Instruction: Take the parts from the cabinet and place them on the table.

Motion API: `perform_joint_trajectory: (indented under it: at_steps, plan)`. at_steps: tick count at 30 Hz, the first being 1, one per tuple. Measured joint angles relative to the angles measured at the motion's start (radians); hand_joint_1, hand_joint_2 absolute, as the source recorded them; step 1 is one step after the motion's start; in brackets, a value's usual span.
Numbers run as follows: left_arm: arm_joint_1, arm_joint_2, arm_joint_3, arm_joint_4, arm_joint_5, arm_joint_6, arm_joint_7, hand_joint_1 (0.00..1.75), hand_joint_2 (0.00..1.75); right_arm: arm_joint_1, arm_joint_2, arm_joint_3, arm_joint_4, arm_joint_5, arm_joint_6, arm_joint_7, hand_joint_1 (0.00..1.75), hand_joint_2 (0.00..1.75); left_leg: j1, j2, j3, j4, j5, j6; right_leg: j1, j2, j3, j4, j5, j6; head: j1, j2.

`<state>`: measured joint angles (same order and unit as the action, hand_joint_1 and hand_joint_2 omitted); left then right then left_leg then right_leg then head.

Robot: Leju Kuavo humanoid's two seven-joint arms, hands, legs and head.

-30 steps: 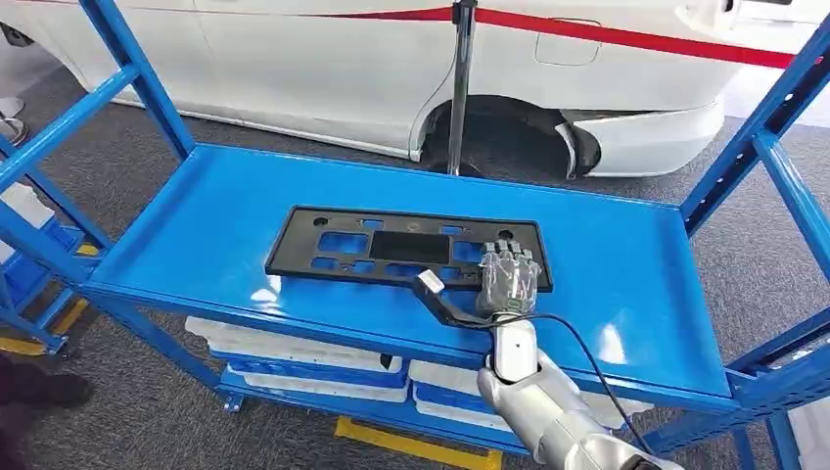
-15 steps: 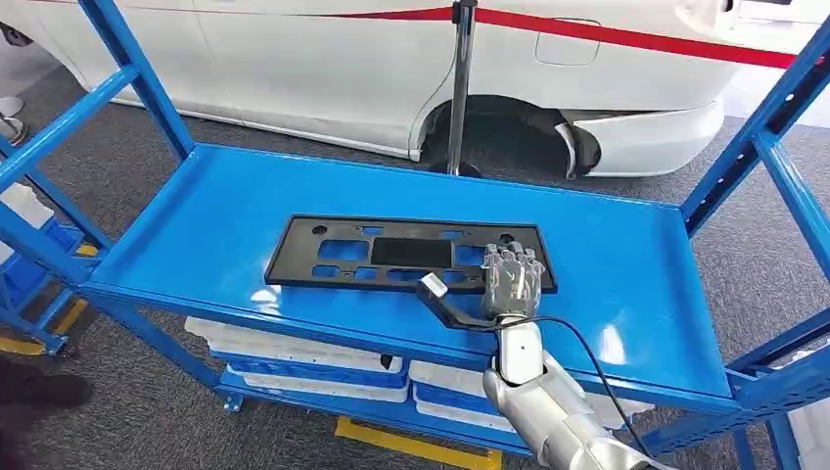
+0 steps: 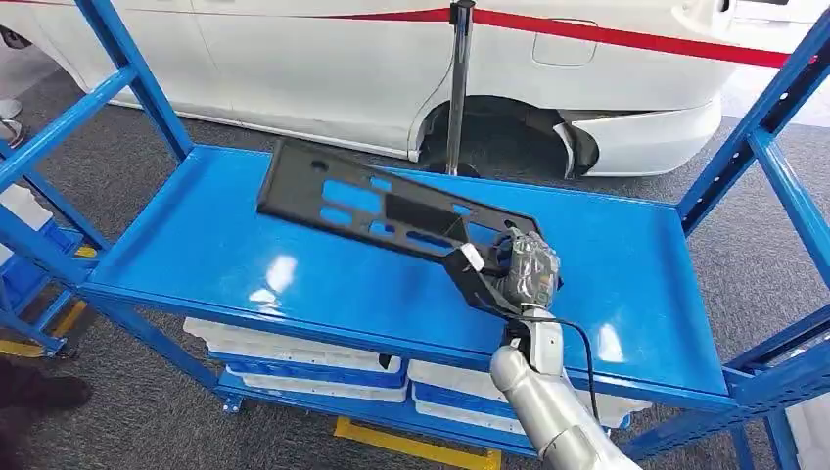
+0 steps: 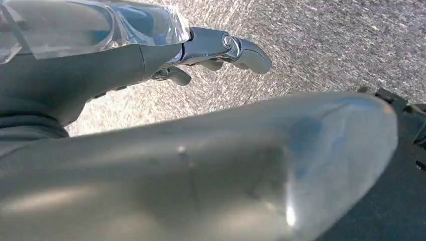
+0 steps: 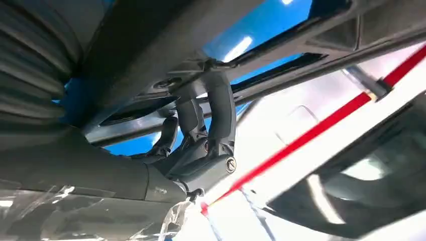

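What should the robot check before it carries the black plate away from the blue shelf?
1. Right hand holds the black plate at its near right end: ok.
2. Plate lifted off the blue shelf: far end is up; near end cannot tell.
3. Grip firm enough for the long overhang: cannot tell.
4. Plate clear of the blue upright post: ok.
5. Left hand free to help: ok, it holds nothing.

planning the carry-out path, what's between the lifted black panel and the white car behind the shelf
In the head view, the rear of the blue shelf, grey carpet and a metal post lie between the black panel and the car.
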<state>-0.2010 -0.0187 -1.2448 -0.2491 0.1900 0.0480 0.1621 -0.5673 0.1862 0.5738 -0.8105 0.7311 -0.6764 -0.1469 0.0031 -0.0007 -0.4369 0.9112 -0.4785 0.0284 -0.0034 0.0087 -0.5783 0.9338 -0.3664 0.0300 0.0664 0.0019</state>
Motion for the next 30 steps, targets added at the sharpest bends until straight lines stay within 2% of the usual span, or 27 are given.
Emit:
perform_joint_trajectory:
  at_steps: [4, 5, 9, 11, 12, 15, 18, 19, 21, 22, 25, 27, 30]
  plan:
    - [0.002, 0.000, 0.003, 0.000, -0.002, 0.005, 0.000, 0.00, 0.00, 0.009, 0.000, -0.005, -0.037, -0.037, 0.000, 0.005, 1.75, 1.75, 0.000, 0.000, -0.001, 0.000, 0.000, 0.000, 0.000, 0.000, -0.001, 0.000, 0.001, 0.000, 0.000, 0.000]
    - [0.004, 0.001, 0.008, 0.000, -0.017, 0.015, -0.003, 0.00, 0.00, 0.047, -0.011, -0.010, -0.176, -0.084, 0.000, 0.068, 1.75, 1.75, 0.000, 0.000, -0.008, 0.000, 0.002, -0.001, 0.000, 0.000, -0.009, 0.001, 0.003, -0.001, 0.000, 0.000]
    - [0.013, 0.002, 0.030, 0.000, 0.028, 0.085, -0.044, 0.00, 0.00, 0.099, -0.043, -0.026, -0.420, -0.126, 0.000, 0.083, 1.75, 1.75, -0.001, 0.001, -0.018, 0.001, 0.004, -0.003, 0.001, 0.000, -0.021, 0.002, 0.005, -0.002, 0.000, 0.000]
    - [0.013, 0.002, 0.057, 0.000, 0.091, 0.121, -0.112, 0.00, 0.00, 0.117, -0.066, -0.031, -0.543, -0.151, 0.000, 0.099, 1.75, 1.75, -0.001, 0.000, -0.021, 0.001, 0.004, -0.003, 0.001, 0.000, -0.024, 0.001, 0.004, -0.002, 0.000, 0.000]
    - [0.014, 0.002, 0.076, 0.000, 0.126, 0.136, -0.165, 0.00, 1.75, 0.125, -0.077, -0.035, -0.602, -0.166, 0.000, 0.100, 1.75, 1.75, -0.001, 0.000, -0.022, 0.001, 0.004, -0.003, 0.001, 0.000, -0.026, 0.001, 0.004, -0.002, 0.000, 0.000]
    - [0.013, 0.002, 0.140, -0.002, 0.213, 0.163, -0.354, 0.00, 1.75, 0.162, -0.112, -0.047, -0.781, -0.202, 0.000, 0.083, 1.75, 1.75, -0.001, 0.001, -0.024, 0.001, 0.003, -0.003, 0.001, 0.000, -0.027, 0.001, 0.004, -0.002, 0.000, 0.000]
    - [0.012, 0.000, 0.199, -0.006, 0.272, 0.158, -0.493, 0.00, 1.75, 0.200, -0.143, -0.055, -0.936, -0.219, 0.000, 0.067, 1.75, 1.75, -0.001, 0.001, -0.026, 0.001, 0.003, -0.003, 0.001, 0.000, -0.029, 0.001, 0.004, -0.002, 0.000, 0.000]
    - [0.012, 0.000, 0.220, -0.008, 0.298, 0.144, -0.550, 0.00, 0.00, 0.209, -0.153, -0.055, -0.983, -0.220, 0.000, 0.057, 1.75, 1.75, -0.001, 0.001, -0.027, 0.001, 0.003, -0.003, 0.001, 0.000, -0.030, 0.001, 0.004, -0.002, 0.000, 0.000]
    - [0.010, -0.002, 0.265, -0.012, 0.347, 0.096, -0.656, 0.00, 0.00, 0.218, -0.169, -0.054, -1.068, -0.222, 0.000, 0.050, 1.75, 1.75, -0.001, 0.001, -0.028, 0.001, 0.003, -0.003, 0.001, 0.000, -0.030, 0.001, 0.004, -0.002, 0.000, 0.000]
    - [0.008, -0.004, 0.287, -0.014, 0.354, 0.084, -0.684, 0.00, 1.75, 0.218, -0.176, -0.054, -1.105, -0.222, 0.000, 0.050, 1.75, 1.75, -0.001, 0.001, -0.028, 0.001, 0.003, -0.003, 0.001, 0.000, -0.030, 0.001, 0.004, -0.002, 0.000, 0.000]
    - [-0.004, -0.012, 0.333, -0.016, 0.361, 0.071, -0.689, 0.00, 1.75, 0.219, -0.192, -0.050, -1.204, -0.228, 0.002, 0.050, 1.75, 1.75, -0.001, 0.001, -0.028, 0.001, 0.003, -0.003, 0.001, 0.000, -0.030, 0.001, 0.004, -0.002, 0.000, 0.000]
    - [-0.011, -0.016, 0.356, -0.016, 0.363, 0.074, -0.659, 0.00, 1.75, 0.221, -0.198, -0.049, -1.241, -0.244, 0.002, 0.047, 1.75, 1.75, -0.001, 0.001, -0.028, 0.001, 0.003, -0.003, 0.001, 0.000, -0.030, 0.001, 0.004, -0.002, 0.000, 0.000]
    - [-0.014, -0.025, 0.385, -0.016, 0.351, 0.097, -0.612, 0.00, 1.75, 0.232, -0.207, -0.047, -1.301, -0.343, 0.002, 0.011, 1.75, 1.75, -0.001, 0.001, -0.028, 0.001, 0.003, -0.003, 0.001, 0.000, -0.031, 0.002, 0.004, -0.002, 0.001, 0.000]
